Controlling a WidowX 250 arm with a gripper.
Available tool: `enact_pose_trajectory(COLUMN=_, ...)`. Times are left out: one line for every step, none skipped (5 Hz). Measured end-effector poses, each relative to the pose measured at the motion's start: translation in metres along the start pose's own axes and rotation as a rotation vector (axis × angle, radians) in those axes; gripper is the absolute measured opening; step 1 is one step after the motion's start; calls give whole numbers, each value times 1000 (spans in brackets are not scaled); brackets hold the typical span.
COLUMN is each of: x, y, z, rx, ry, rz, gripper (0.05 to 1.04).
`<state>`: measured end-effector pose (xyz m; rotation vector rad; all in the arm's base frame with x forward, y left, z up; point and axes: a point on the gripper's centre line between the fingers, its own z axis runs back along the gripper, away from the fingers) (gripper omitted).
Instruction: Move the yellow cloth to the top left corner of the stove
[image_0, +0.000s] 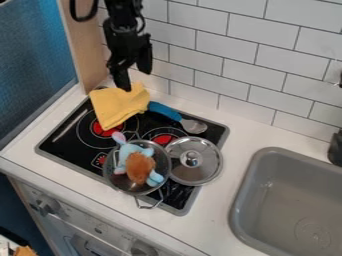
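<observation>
At the upper left, the gripper (135, 81) hangs down over the back left part of the stove, its two fingers spread apart. The yellow cloth (119, 108) lies spread over the stove's back left corner, its upper edge reaching past the stove's rim onto the white counter. One fingertip is right at the cloth's upper edge; whether it touches cannot be told. The black stove (65, 144) has red-centred burner rings, one partly under the cloth.
On the stove, a metal pot (115, 181) holds a blue and brown plush toy (139, 164). Beside it lies a silver lid (204, 170). A blue-handled spoon (194, 126) is right of the cloth. The grey sink (267, 200) is at right; a tiled wall (220, 57) stands behind.
</observation>
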<state>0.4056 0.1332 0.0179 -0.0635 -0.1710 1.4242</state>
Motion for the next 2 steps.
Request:
enact_pose_trajectory(x=-1, y=7, z=19, rx=-23, ry=2, rz=5, gripper=999)
enact_pose_trajectory(x=-1, y=11, z=27, rx=-37, ry=-12, rz=7, gripper=999)
